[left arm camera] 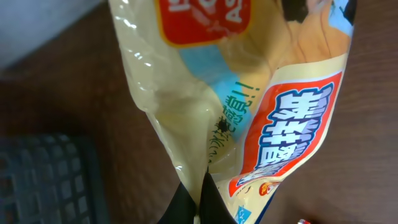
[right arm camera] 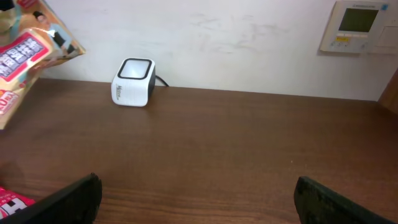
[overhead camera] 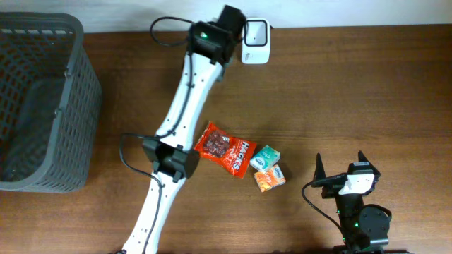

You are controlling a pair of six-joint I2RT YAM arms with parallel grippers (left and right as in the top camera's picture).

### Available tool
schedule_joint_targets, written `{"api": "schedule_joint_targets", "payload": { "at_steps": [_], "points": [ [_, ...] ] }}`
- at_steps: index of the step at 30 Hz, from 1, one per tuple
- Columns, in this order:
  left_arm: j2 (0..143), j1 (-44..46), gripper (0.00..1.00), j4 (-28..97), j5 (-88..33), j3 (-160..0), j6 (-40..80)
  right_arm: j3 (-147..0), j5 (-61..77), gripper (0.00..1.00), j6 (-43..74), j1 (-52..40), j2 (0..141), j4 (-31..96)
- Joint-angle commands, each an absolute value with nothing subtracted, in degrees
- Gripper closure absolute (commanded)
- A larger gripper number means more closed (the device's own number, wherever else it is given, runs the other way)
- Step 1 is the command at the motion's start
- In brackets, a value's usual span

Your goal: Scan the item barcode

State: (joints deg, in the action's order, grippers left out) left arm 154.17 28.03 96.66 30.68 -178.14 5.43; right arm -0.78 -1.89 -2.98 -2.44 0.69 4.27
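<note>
Packet of snacks (left arm camera: 249,93), yellow with red and blue print, hangs off the worktop (overhead camera: 353,85), pinched at one edge by the clenched left hand (left arm camera: 200,199). It sits up at 12 o'clock, near the white cube scanner (overhead camera: 256,41) and on that scanner's 9 o'clock side, not touching it. Right hand (overhead camera: 340,168) rests at 5 o'clock, released, fingers wide and holding nothing. Near the middle lie a red snack bag (overhead camera: 226,149), a teal box (overhead camera: 265,158) and an orange box (overhead camera: 270,178). A grey basket (overhead camera: 39,106) stands at 9 o'clock.
</note>
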Motion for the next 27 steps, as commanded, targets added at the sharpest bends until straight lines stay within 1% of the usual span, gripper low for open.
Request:
{"api": "schedule_joint_targets", "payload": {
  "at_steps": [1, 3, 5, 7, 8, 10, 12, 16, 18, 21, 24, 27],
  "points": [
    [151.39, 30.83, 1.0, 96.73, 34.35, -177.75, 8.32, -0.32, -2.15, 0.02, -2.55, -2.17, 0.36, 4.51],
    [151.39, 31.59, 1.0, 96.73, 34.44, -176.4, 9.58, -0.32, -2.15, 0.02, -2.55, -2.17, 0.36, 4.51],
    [151.39, 32.64, 1.0, 96.07, 38.54, -172.96, 13.47, -0.32, -2.15, 0.02, -2.55, -2.17, 0.36, 4.51],
    [151.39, 32.91, 1.0, 95.37, 47.83, -169.99, 15.79, -0.32, -2.15, 0.02, -2.55, -2.17, 0.36, 4.51],
    [151.39, 32.82, 1.0, 95.72, 57.41, -167.76, 18.72, -0.32, -2.15, 0.02, -2.55, -2.17, 0.36, 4.51],
    [151.39, 32.25, 1.0, 95.64, 63.4, -165.62, 20.23, -0.32, -2.15, 0.02, -2.55, -2.17, 0.36, 4.51],
    [151.39, 31.46, 1.0, 95.39, 65.84, -164.24, 20.38, -0.32, -2.15, 0.02, -2.55, -2.17, 0.36, 4.51],
    [151.39, 30.5, 1.0, 94.41, 59.37, -162.17, 20.34, -0.32, -2.15, 0.02, -2.55, -2.17, 0.36, 4.51],
    [151.39, 30.85, 1.0, 94.7, 58.72, -160.77, 20.34, -0.32, -2.15, 0.02, -2.55, -2.17, 0.36, 4.51],
    [151.39, 32.53, 1.0, 95.15, 57.6, -159.02, 20.34, -0.32, -2.15, 0.02, -2.55, -2.17, 0.36, 4.51],
    [151.39, 35.22, 1.0, 95.7, 51.75, -157.36, 20.32, -0.32, -2.15, 0.02, -2.55, -2.17, 0.36, 4.51],
    [151.39, 37.85, 1.0, 95.7, 48.58, -155.92, 20.32, -0.32, -2.15, 0.02, -2.55, -2.17, 0.36, 4.51]
  ]
}}
